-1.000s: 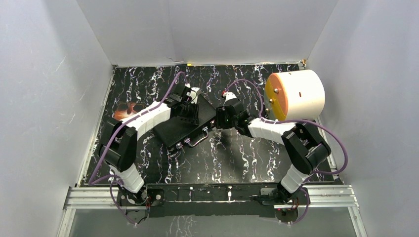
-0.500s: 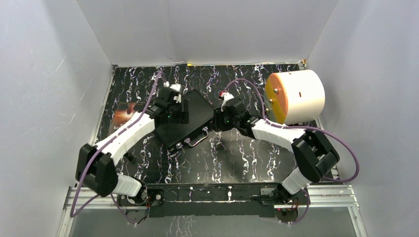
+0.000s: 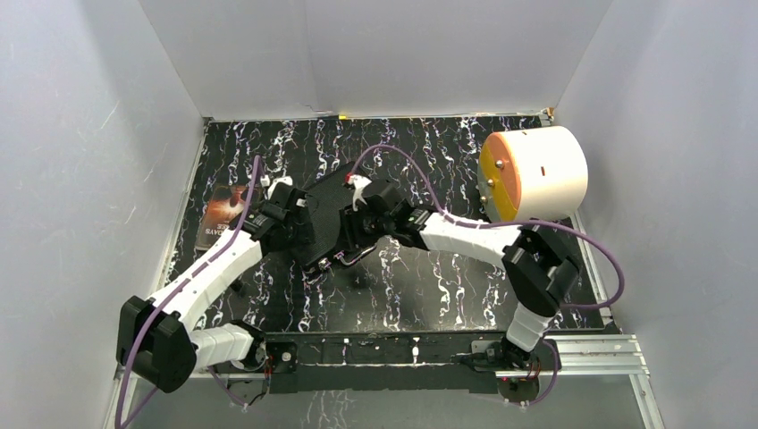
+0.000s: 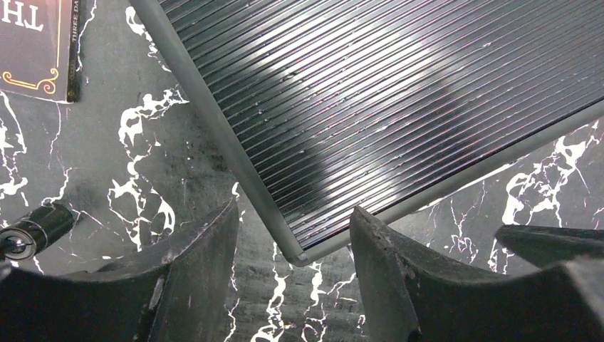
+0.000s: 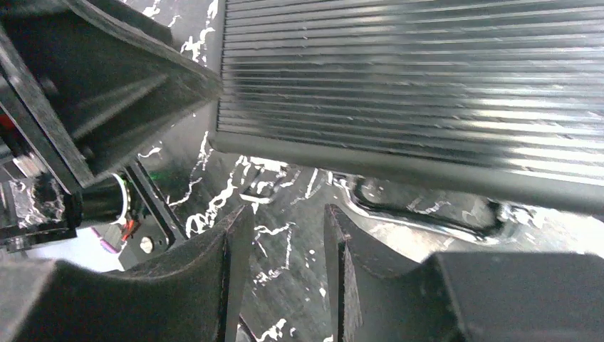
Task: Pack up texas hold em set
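The set's black ribbed case (image 3: 329,204) lies shut on the marble table, its handle (image 3: 356,256) on the near side. My left gripper (image 3: 304,223) is at its left edge, open. In the left wrist view a silver-edged corner of the case (image 4: 300,254) sits between and beyond the spread fingers (image 4: 206,263), untouched. My right gripper (image 3: 351,229) hovers at the case's near right edge, open, with only table between its fingers (image 5: 238,235). The case lid (image 5: 413,85) and its handle (image 5: 427,214) fill the right wrist view. Chips, cards and dice are hidden.
A big white cylinder with an orange face (image 3: 534,173) lies at the back right. A dark brown booklet (image 3: 219,214) lies flat left of the case, close to the left arm. White walls enclose the table on three sides.
My left gripper opened and drew back to the left, off the case top. The right arm slid left across the case's near right side. The case stayed where it was.
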You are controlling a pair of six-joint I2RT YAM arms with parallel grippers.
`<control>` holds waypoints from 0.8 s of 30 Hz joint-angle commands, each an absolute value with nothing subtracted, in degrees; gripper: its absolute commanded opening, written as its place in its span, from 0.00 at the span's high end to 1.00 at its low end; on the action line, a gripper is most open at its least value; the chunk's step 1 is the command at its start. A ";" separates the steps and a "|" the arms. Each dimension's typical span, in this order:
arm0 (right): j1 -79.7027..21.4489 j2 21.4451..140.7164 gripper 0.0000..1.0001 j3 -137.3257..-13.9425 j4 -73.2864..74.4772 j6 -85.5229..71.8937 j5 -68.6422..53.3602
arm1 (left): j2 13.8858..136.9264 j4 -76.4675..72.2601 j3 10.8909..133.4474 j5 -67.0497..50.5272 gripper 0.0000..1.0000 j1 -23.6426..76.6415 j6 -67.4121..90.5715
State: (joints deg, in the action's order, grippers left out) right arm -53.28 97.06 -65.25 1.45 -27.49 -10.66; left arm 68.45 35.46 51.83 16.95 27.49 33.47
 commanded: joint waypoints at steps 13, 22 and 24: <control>-56.77 106.63 0.54 -72.76 5.23 -28.91 -16.99 | 70.50 36.13 46.46 14.74 0.58 26.76 37.05; -56.87 105.62 0.53 -72.95 3.51 -28.51 -17.03 | 70.80 36.04 46.13 14.26 0.62 26.63 36.47; -56.87 105.39 0.52 -72.95 3.23 -28.50 -17.12 | 70.88 36.04 46.11 14.30 0.63 26.63 36.30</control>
